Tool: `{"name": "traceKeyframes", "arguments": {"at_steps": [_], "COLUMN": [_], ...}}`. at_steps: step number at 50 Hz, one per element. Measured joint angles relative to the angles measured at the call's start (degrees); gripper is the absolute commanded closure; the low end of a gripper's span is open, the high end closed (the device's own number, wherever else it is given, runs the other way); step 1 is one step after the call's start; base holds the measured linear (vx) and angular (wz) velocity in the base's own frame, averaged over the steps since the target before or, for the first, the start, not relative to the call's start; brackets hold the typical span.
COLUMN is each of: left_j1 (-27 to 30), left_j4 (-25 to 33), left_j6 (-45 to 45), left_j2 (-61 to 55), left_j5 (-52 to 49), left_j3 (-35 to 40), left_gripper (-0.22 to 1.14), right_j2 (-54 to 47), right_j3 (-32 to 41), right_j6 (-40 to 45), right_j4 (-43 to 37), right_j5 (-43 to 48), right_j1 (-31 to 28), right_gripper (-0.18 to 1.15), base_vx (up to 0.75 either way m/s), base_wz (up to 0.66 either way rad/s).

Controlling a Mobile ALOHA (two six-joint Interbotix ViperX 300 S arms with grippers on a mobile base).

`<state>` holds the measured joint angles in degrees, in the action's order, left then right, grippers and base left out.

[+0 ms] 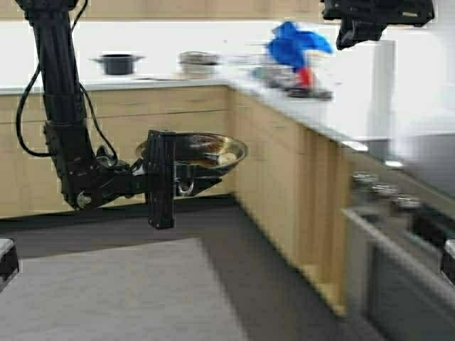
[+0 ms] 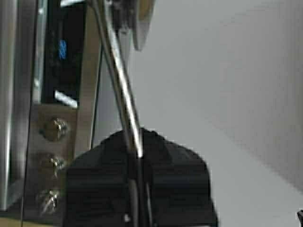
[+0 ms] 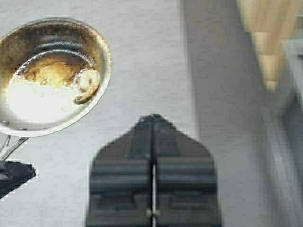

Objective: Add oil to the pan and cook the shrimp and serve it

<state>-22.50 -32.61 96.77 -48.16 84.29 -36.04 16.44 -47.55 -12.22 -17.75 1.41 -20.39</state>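
Note:
My left gripper point(image 1: 168, 177) holds the pan point(image 1: 195, 150) in the air in front of the wooden cabinets, level, and is shut on its thin steel handle point(image 2: 118, 80). In the left wrist view, the black fingers point(image 2: 161, 156) clamp that rod. A pale curled shrimp point(image 3: 87, 85) lies near the rim of the pan's point(image 3: 102, 71) browned inside and also shows in the high view point(image 1: 227, 158). My right gripper point(image 3: 152, 118) hangs high above the floor beside the pan, shut with nothing in it, at the top right point(image 1: 352, 35) of the high view. The oil is out of view.
A counter runs along the back with a dark pot point(image 1: 117, 64), stacked bowls point(image 1: 197, 62) and a blue object point(image 1: 295, 44). A stove with knobs point(image 1: 387, 188) stands on the right. A grey rug point(image 1: 106, 291) covers the floor below.

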Motion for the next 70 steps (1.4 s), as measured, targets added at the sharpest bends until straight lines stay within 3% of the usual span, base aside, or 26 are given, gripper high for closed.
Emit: {"name": "traceKeyframes", "arguments": {"at_steps": [70], "left_j1": [0.4], "left_j4": [-0.6], "left_j6": [0.0], "left_j2": [5.5], "left_j5": [-0.1], "left_j3": [-1.7], "left_gripper": [0.88], "right_j2": [-1.1], "right_j3": [-1.4], "right_j6": [2.4], "right_j4": [-0.3], "right_j5": [-0.5], "right_j1": [0.0], "right_gripper": [0.9], "base_vx": [-0.02], "base_wz": [0.61]}}
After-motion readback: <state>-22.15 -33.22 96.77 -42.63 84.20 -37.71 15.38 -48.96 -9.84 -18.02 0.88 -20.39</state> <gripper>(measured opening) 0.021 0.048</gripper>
